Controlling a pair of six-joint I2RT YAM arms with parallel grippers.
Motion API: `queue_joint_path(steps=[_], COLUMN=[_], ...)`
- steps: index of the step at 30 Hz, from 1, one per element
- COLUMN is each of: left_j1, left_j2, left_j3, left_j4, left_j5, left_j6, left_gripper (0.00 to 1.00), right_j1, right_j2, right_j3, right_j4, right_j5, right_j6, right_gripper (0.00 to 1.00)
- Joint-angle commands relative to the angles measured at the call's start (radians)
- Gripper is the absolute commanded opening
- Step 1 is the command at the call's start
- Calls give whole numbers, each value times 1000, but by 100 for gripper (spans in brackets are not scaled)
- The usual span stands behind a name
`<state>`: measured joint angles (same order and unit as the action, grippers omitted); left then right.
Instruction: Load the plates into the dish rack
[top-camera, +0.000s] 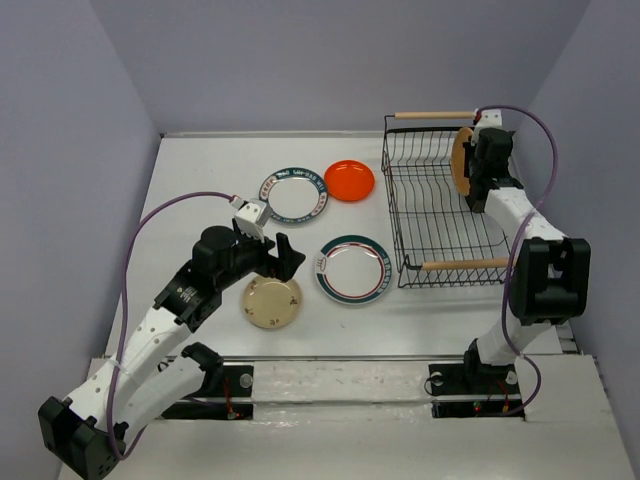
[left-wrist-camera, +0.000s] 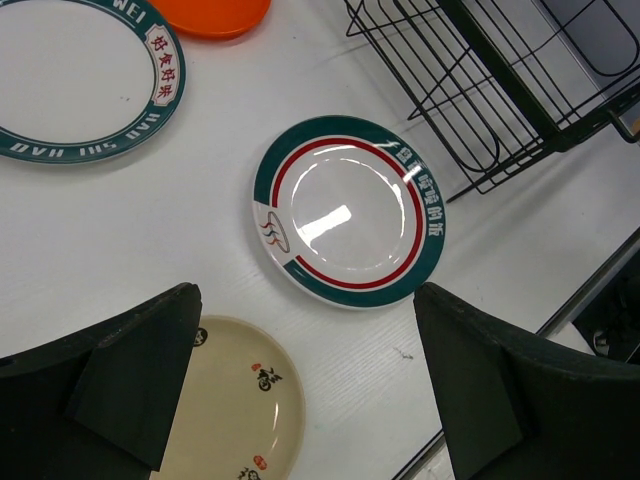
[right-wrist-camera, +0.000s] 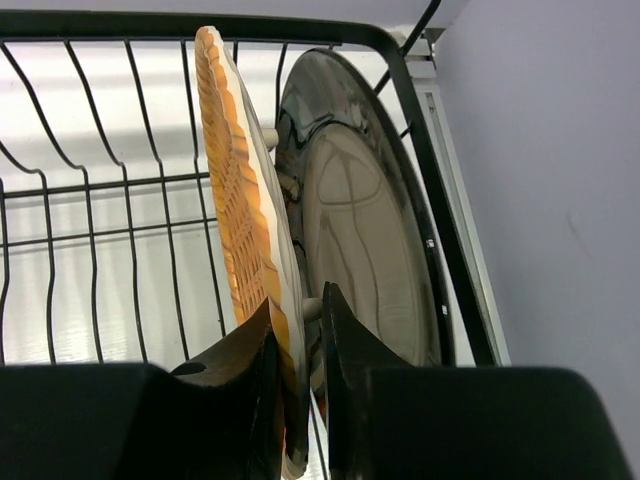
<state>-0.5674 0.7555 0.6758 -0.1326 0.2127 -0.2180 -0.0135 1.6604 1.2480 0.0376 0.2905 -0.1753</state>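
- The right gripper (right-wrist-camera: 300, 400) pinches the upper edge of the woven plate (right-wrist-camera: 235, 200) and holds it up on its edge inside the dish rack (top-camera: 430, 215), at the rack's far right end.
- A shiny plate with a dark rim (right-wrist-camera: 360, 230) stands just beside it, closer to the rack's end wall. I cannot tell if the two touch.
- If the gripper lets go before the woven plate sits between the wires, I think it can tip over or bang the shiny plate.
- The left gripper (top-camera: 272, 252) is wide open and holds nothing. It hangs to the left of the rack, over the beige plate (left-wrist-camera: 235, 410).
- Four plates lie flat on the table to the left of the rack: the beige one, a white plate with a green and red rim (left-wrist-camera: 348, 212), a white plate with a green rim (left-wrist-camera: 80, 80) and a small orange plate (top-camera: 349, 180).
- They look smooth and glossy, and they lie flat, so I think fingers may slip or push one away instead of lifting it.
- The woven plate looks rough and bumpy, like a basket. The rack is thin black wire with round wooden handles.
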Motion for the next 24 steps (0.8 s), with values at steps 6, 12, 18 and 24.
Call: queue_joint_path(steps=[6, 12, 18, 24], left_j1=[6, 9, 11, 12], left_j2=[7, 11, 18, 30], left_j3=[50, 50, 50, 50], left_j4=[24, 25, 25, 25], left_j5=[-1, 1, 5, 8], left_j6=[16, 16, 14, 14], left_gripper=[99, 99, 99, 99], right_j1=[0, 0, 0, 0], right_j2=[45, 75, 107, 108], right_j3=[-21, -22, -21, 13], right_j4=[91, 93, 93, 75], right_j5=[-41, -21, -27, -17], right_j6=[54, 48, 62, 86], right_gripper=[7, 7, 20, 51])
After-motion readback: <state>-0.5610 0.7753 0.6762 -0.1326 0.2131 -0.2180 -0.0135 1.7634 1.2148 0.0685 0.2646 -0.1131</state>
